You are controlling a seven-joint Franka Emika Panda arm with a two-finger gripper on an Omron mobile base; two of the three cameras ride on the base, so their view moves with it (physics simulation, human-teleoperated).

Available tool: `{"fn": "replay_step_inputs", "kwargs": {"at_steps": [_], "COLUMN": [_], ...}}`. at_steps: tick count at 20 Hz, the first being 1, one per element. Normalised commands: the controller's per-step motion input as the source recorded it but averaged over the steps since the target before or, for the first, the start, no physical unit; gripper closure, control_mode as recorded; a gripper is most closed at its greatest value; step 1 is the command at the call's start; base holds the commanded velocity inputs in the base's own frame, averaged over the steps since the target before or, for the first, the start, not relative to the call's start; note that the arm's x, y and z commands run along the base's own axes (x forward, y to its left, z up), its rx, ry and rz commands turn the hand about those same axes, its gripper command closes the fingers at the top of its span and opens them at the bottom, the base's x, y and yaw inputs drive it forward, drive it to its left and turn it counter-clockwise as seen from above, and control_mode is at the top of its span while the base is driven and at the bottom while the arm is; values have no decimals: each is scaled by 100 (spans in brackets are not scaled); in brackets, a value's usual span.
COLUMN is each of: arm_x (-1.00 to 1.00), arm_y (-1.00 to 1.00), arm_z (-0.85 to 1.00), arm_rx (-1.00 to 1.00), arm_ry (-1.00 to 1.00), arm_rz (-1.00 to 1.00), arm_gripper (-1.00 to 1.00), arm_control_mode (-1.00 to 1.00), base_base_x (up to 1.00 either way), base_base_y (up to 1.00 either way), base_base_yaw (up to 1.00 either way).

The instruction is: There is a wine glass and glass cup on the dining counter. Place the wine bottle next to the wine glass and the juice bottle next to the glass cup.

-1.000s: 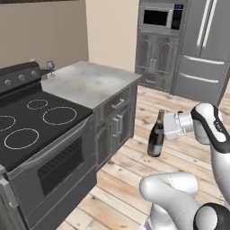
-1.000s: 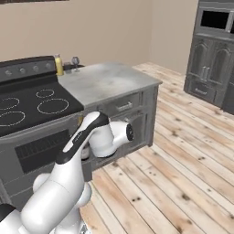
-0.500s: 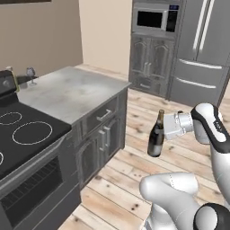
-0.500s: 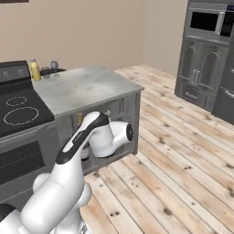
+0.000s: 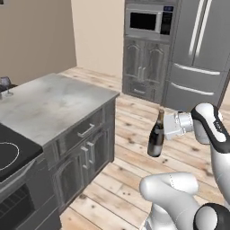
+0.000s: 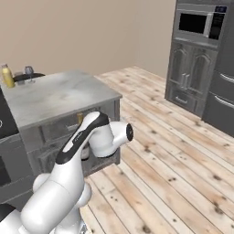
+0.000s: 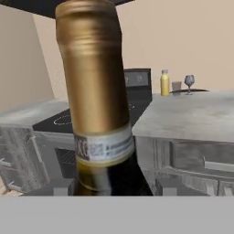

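One wine bottle [image 5: 156,138] is held upright in the claw [image 5: 167,127], which is closed around its neck, out over the wood floor [image 5: 130,166] and well apart from the dining counter [image 5: 54,103]. At the counter's far end, the juice bottle [image 7: 164,83], glass cup [image 7: 176,86] and wine glass [image 7: 189,82] are seen standing close together.

A home kitchen: marble island counter [image 5: 54,105], black cooktop [image 5: 11,155], built-in microwave [image 5: 147,21], steel refrigerator [image 5: 202,49].
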Motion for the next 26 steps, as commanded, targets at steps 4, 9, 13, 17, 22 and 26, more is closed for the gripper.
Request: {"fn": "replay_step_inputs", "kwargs": {"at_steps": [4, 9, 13, 17, 22, 26], "arm_x": [0, 0, 0, 0, 0, 0], "arm_y": [0, 0, 0, 0, 0, 0], "arm_z": [0, 0, 0, 0, 0, 0], "arm_rx": [0, 0, 0, 0, 0, 0], "arm_ry": [0, 0, 0, 0, 0, 0], "arm_rz": [0, 0, 0, 0, 0, 0], "arm_gripper": [100, 100, 100, 100, 100, 100], "arm_control_mode": [100, 100, 100, 100, 100, 100], "base_base_x": [78, 79, 83, 87, 84, 84], "base_base_y": [-36, -35, -31, -22, -14, -14], "base_base_yaw": [0, 0, 0, 6, 18, 17]}}
